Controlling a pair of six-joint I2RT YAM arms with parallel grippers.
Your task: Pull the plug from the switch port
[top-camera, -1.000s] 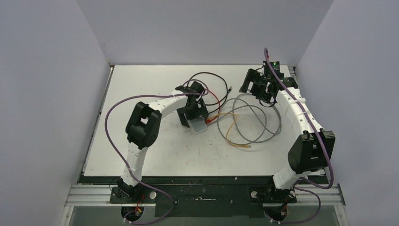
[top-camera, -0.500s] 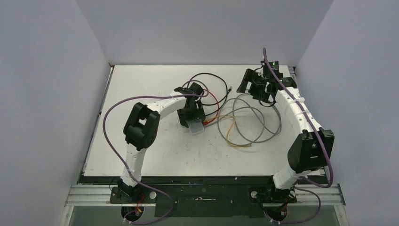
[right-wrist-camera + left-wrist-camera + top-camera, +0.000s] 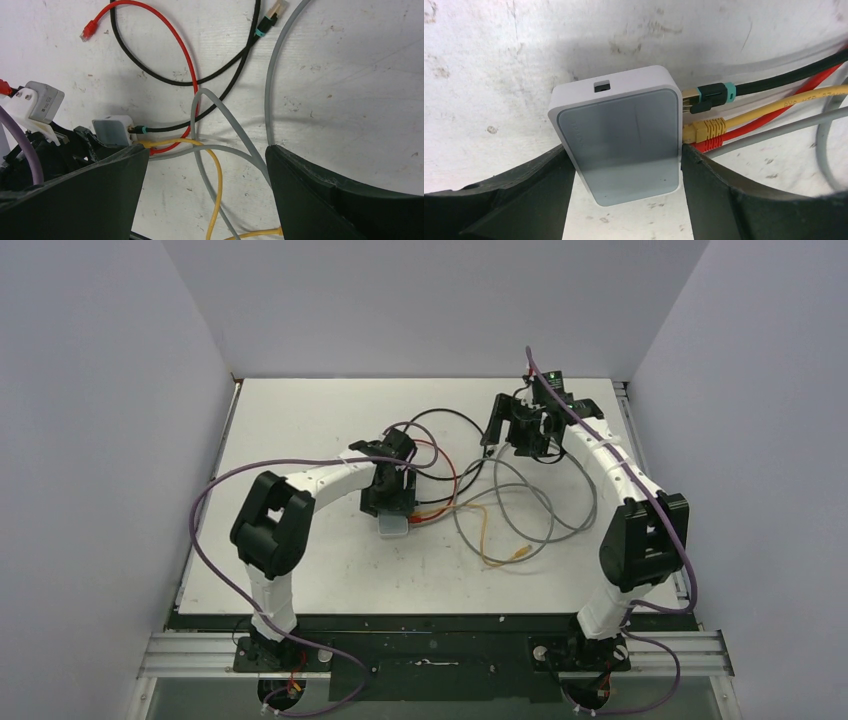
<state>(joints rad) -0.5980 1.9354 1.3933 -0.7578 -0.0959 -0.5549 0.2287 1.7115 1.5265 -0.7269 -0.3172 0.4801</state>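
Fingers: left fingers [image 3: 524, 195] clamp switch box [image 3: 624, 140], likely light, rigid, slick; right fingers [image 3: 340, 195] spread, empty; plugs [image 3: 704, 131] just beside clamping finger, best taken by stiff boot.

White tubular arm links [image 3: 320, 475] behind each hand, joined by bulky black motor housings [image 3: 268, 530]. Thin purple cables [image 3: 24, 142] strapped alongside. Matte black wedge-shaped fingers [image 3: 734, 200].

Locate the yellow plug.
Left wrist view: the yellow plug sits in the right edge of the switch box, between the black plug and the red plug.
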